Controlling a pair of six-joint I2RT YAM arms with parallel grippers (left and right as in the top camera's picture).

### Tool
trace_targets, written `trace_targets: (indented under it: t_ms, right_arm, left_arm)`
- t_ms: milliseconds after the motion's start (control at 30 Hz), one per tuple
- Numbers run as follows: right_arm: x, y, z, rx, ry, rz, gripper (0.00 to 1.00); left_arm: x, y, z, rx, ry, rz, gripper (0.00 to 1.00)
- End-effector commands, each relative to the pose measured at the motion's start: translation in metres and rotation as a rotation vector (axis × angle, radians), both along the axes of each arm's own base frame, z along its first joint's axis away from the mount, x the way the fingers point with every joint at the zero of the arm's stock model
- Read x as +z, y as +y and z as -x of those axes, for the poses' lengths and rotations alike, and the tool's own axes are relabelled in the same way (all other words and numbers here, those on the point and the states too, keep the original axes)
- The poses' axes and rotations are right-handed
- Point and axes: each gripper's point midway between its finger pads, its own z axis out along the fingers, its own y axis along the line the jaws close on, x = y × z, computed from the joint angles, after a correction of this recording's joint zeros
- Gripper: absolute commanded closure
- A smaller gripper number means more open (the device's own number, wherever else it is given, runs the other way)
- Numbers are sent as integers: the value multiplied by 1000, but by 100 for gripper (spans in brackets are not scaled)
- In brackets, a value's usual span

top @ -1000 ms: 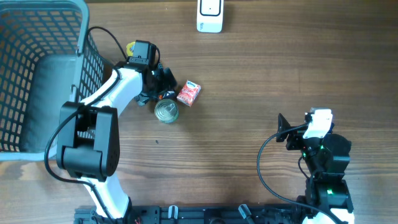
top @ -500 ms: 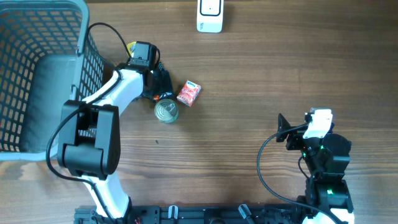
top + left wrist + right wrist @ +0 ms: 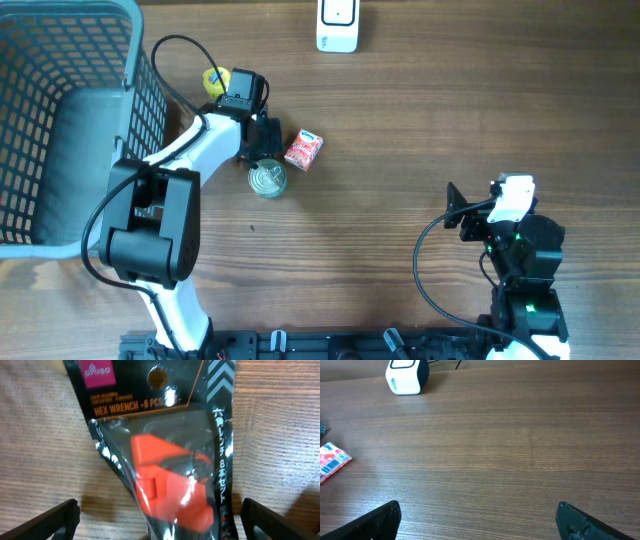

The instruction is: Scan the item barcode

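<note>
Left gripper, jaws apart, straddles the wrench pack lying flat at ten o'clock on the table; right gripper idles, jaws apart, at four. Closing on the slick, flat plastic, the jaws may slip, or bump the can at the pack's six.

The left arm stretches out from its base, white forearm slanting toward its right, wrist tipped so the left tool points straight down with its two fingers spread wide. The right arm sits folded close over its base. The right tool is aimed forward toward the table's far edge, jaws wide apart and holding nothing.
</note>
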Motion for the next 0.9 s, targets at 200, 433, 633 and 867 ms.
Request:
trace_targets:
  t_ms: [200,433,633,867]
  right_arm:
    - [10,-1,-3,-1,-24,3,0]
    - [10,-1,-3,-1,-23,3,0]
    - [10,-1,-3,-1,-24,3,0]
    - [10,-1,-3,-1,-23,3,0]
  left_arm:
    - [-30,2,10,58,61,15,0]
    - [-43,-9,18,65,111,79,30]
    - [-43,-9,18,65,111,79,53]
    - [-43,-9,18,65,111,79,74]
